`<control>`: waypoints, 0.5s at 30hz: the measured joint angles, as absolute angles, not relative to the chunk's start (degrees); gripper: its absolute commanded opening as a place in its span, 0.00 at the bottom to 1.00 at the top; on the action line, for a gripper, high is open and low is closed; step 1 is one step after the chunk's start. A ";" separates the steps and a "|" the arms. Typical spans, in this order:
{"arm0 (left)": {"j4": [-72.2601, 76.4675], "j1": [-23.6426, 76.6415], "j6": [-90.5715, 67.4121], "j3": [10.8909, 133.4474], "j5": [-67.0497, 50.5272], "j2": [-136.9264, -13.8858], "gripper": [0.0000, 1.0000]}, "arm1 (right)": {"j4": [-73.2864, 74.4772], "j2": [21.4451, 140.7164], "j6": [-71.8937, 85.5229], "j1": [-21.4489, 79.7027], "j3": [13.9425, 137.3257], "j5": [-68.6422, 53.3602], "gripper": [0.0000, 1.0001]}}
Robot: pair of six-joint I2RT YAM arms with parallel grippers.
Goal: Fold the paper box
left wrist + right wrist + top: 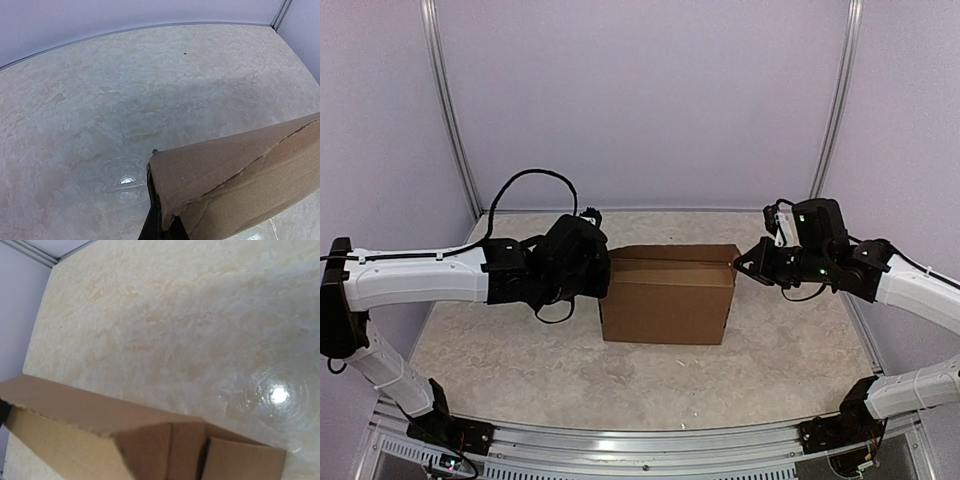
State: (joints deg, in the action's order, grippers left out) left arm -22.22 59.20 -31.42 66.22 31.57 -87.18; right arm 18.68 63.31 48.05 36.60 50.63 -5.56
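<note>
**Me:** Brown cardboard, plain and unmarked. The paper box [667, 300] stands in the middle of the table [510, 350], between my two arms, with its long front face toward my bases.

**You:** Is anything in it?

**Me:** I can't tell. From above, the top looks covered by a panel, with a crease running along it near the back. My right wrist camera looks across one corner and shows only cardboard. There is a flat panel with a rough-cut edge, and under it some inner folds with a dark slit between them.

**You:** And your pincers?

**Me:** My left gripper [604, 268] is at the box's left end, near the top. The wrist hides its tips from the overhead camera. In its own camera, one dark finger [152, 227] lies right against the corner of a cardboard flap. The jaws are closed, but I can't make out whether they pinch that flap. My right gripper [740, 268] is closed too. Its tip is at the upper right corner of the box, either touching it or just beside it.

**You:** What is it all standing on?

**Me:** A pale, marbled surface with a slight gloss. Both wrist cameras catch a round patch of lamp glare on it. Lilac-grey walls [650, 100] close it in on three sides, with thin metal posts [450, 110] at the back corners. A metal rail [620, 440] runs along the near edge by my bases. A black cable [530, 172] loops up over my left forearm.
</note>
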 measured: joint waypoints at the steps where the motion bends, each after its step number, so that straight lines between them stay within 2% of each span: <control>1: -22.22 59.20 -31.42 66.26 31.55 -87.24 0.00 | 18.85 63.18 48.16 36.60 50.65 -5.48 0.00; 15: -21.87 59.35 -31.42 66.61 31.29 -87.74 0.00 | 18.90 61.80 52.34 36.62 49.89 -5.50 0.00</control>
State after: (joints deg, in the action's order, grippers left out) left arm -21.87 59.35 -31.42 66.61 31.29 -87.74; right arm 18.90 61.80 52.34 36.62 49.89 -5.50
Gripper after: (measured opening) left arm 0.005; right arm 0.005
